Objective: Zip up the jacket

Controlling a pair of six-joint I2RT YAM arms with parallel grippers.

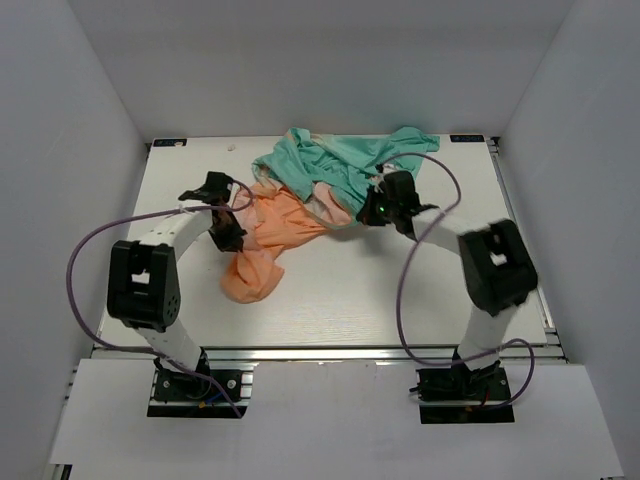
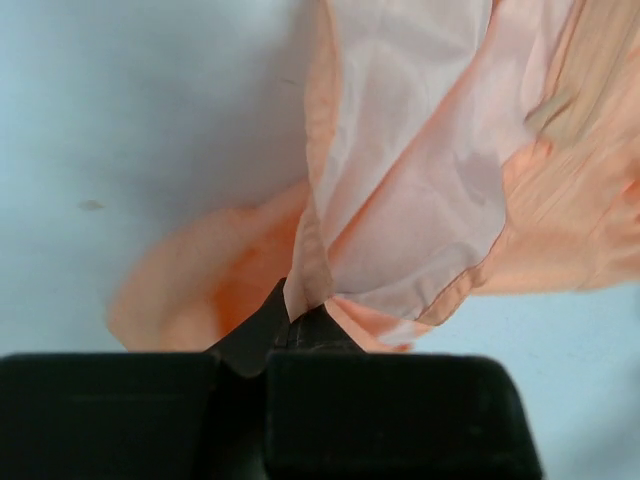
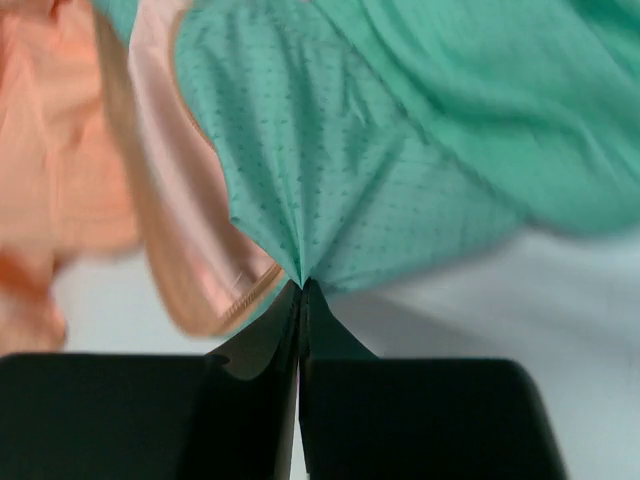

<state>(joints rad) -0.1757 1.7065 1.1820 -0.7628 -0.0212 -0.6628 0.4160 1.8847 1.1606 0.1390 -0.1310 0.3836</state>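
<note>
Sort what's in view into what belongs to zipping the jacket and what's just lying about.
Belongs to the job:
jacket, crumpled
left gripper, pinching its peach cloth
right gripper, pinching its teal cloth

Just there:
table
purple cables

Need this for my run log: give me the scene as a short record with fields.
jacket: crumpled heap, peach end on the left, teal end farther back on the right
zipper: not visible in any view
left gripper: shut on peach cloth
right gripper: shut on teal cloth
table: white, jacket lies on it
</note>
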